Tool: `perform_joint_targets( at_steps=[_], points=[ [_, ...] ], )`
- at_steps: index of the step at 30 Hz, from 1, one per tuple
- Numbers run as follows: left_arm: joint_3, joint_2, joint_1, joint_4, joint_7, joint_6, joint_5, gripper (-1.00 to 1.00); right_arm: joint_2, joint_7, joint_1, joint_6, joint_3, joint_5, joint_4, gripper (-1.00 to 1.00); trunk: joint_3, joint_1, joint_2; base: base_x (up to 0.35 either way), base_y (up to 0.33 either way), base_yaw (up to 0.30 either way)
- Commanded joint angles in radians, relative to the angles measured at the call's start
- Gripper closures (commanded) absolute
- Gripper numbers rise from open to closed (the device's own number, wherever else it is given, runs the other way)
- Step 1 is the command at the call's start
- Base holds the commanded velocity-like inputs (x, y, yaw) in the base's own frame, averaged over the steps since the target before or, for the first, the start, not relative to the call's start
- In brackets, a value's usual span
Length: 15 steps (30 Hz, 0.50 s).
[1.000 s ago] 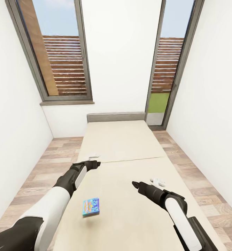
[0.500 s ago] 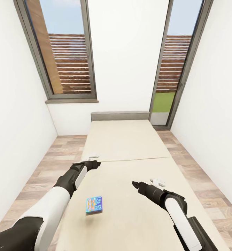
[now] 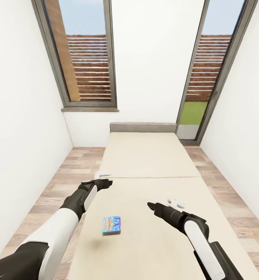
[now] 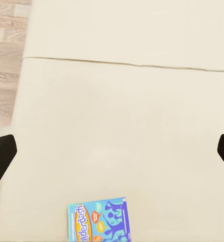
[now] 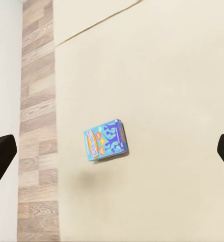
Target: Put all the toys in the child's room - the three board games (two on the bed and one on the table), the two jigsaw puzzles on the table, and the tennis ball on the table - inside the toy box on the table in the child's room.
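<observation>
One blue board game [image 3: 111,225] lies ungathered on bed [image 3: 153,155]; both jaws spread wide, nothing held; toy box unseen.

Both arms reaching forward at about the same height, elbows bent, left gripper [image 3: 106,182] pointing ahead with forearm angling inward, right gripper [image 3: 149,205] pointing inward toward centre, each wrist view showing dark fingertips sitting wide apart
</observation>
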Motion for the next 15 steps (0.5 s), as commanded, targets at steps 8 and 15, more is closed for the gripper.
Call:
perform_joint_targets(
  at_steps=[8, 15],
  points=[
    [-0.006, 0.000, -0.001, -0.001, 0.004, 0.006, 0.010, -1.00, -0.001, -0.010, -0.001, 0.000, 0.001, -0.010, -0.002, -1.00, -0.013, 0.001, -0.002, 0.000, 0.000, 0.139],
    [-0.008, -0.001, -0.001, -0.001, 0.004, 0.007, 0.009, -1.00, -0.001, -0.010, -0.001, 0.000, 0.001, -0.010, -0.002, -1.00, -0.024, 0.001, -0.002, 0.000, 0.000, 0.074]
  ],
)
